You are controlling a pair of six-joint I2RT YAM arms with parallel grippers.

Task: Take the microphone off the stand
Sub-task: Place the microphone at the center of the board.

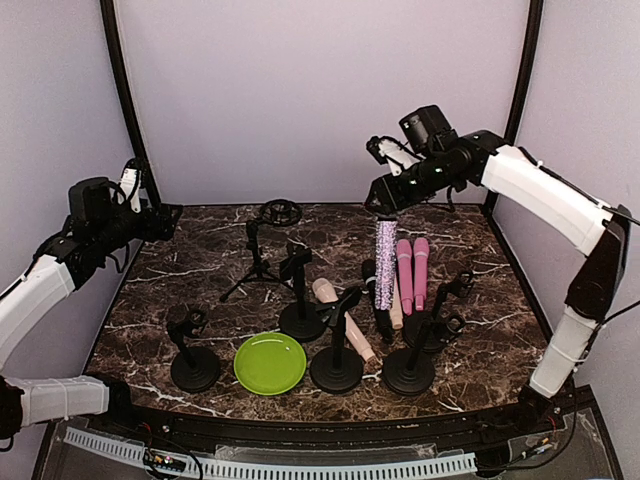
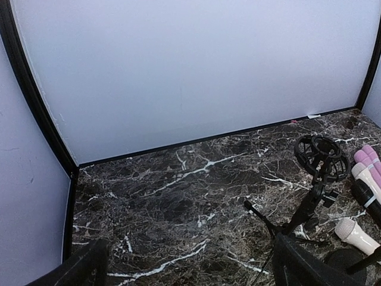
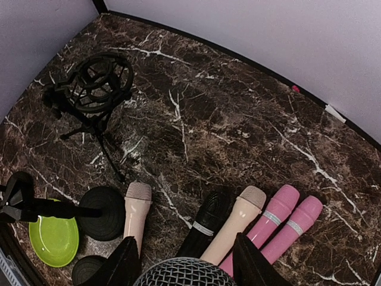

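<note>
My left gripper (image 2: 189, 253) hangs high over the far left corner with its fingers spread wide and nothing between them.

Across the near half of the table (image 1: 200, 260) I count five round-base stands (image 1: 195, 365), though two on the right overlap and I may be one off. There is also one tripod (image 1: 262, 255) with a ring mount further back, and one green plate (image 1: 270, 363) near the front.

The glitter mic (image 1: 386, 265) hangs upright right of centre, above the row of loose ones. My right gripper (image 3: 184, 253) is clamped on it just below the mesh head. From the top view I cannot tell whether its lower end is fully clear of the nearest clip.

I judge the lift nearly done. To finish well I would:
- keep the clamp firm
- raise the mic straight until the tail is plainly free
- keep it vertical so it does not swing into the clips

That makes six mics in all. One is held and five are lying down: two pink (image 1: 413, 272), two beige (image 1: 345, 325) and one black (image 3: 205, 223).
</note>
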